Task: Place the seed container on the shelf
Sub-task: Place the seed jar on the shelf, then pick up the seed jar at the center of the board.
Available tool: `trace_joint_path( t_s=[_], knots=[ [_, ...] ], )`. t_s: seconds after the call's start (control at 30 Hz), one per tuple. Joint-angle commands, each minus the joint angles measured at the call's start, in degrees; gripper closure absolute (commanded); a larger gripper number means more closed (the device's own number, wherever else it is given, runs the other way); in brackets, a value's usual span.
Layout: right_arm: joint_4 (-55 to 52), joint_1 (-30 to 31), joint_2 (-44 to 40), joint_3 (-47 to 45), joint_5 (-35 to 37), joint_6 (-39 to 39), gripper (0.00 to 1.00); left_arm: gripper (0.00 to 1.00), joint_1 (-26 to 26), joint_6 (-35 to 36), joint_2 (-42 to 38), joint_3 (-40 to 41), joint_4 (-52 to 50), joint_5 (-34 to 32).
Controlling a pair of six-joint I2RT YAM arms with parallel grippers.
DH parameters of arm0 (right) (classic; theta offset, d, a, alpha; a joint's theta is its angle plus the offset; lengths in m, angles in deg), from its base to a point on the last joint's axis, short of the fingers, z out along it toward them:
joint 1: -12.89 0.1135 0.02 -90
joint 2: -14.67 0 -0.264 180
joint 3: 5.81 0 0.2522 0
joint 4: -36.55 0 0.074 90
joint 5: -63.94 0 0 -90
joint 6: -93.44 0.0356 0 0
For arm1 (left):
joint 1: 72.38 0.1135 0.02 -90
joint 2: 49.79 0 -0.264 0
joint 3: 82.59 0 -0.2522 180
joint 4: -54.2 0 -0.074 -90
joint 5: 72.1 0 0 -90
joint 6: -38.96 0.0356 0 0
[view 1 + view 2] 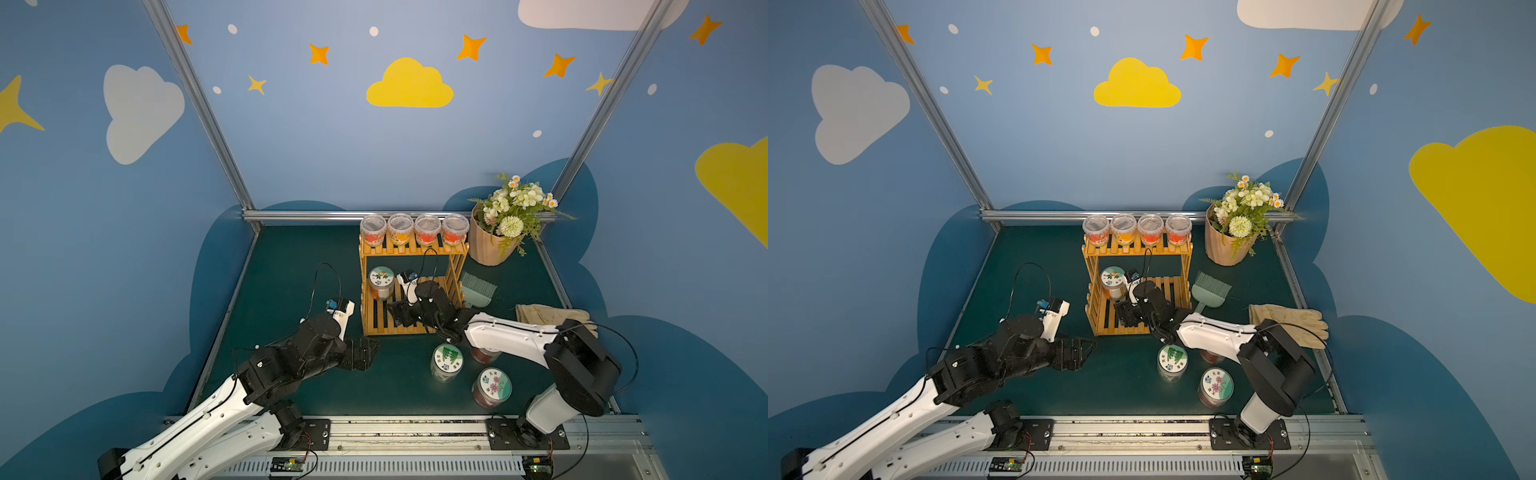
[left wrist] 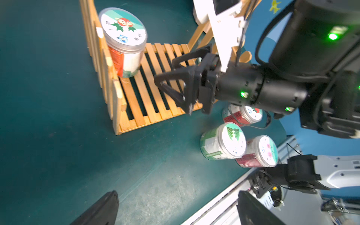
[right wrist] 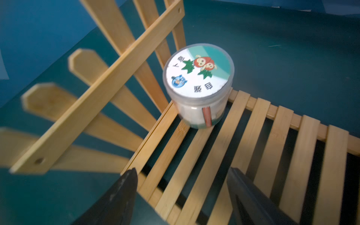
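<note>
Seed container [image 3: 198,85], the jar with the strawberry lid, is standing upright on the lower tier of the shelf [image 1: 376,322], tucked into the far corner on the left arm's side, against the slatted side wall. Nothing is touching it.

Right gripper [image 3: 182,175] is hanging over the front part of the same tier, near the jar but apart from it. Its fingers are spread and are holding nothing.

Left gripper [image 2: 177,194] is hovering over the bare counter [image 1: 291,270] beside the shelf, fingers also spread and empty.

Four small cups [image 1: 411,228] are filling the top tier. Three more lidded jars are sitting on the counter in front of the shelf: a green-leaf lid [image 1: 446,359], a pink-flower lid [image 1: 493,384], and one half hidden under the right arm [image 1: 484,355].

Judgement: placement of this jar is looking complete. What is remaining is getting the right arm clear of the shelf without nudging the jar.
</note>
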Motion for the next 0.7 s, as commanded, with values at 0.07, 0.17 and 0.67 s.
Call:
trace_joint_path(
  t_s=[0.07, 0.17, 0.67],
  knots=[
    [-14.01, 4.07, -12.48, -5.68, 2.27, -3.83, 0.18, 0.00, -0.01, 0.96, -0.46, 1.57, 3.53, 5.79],
    [-19.22, 5.72, -22.00, -9.95, 2.71, -2.02, 0.18, 0.00, -0.93, 1.19, 0.12, 2.13, 5.26, 7.56],
    [-42.78, 6.04, -52.91, -23.56, 5.46, 17.62, 0.02, 0.00, -15.36, 2.15, 14.05, 4.49, 20.16, -1.17]
  ],
)
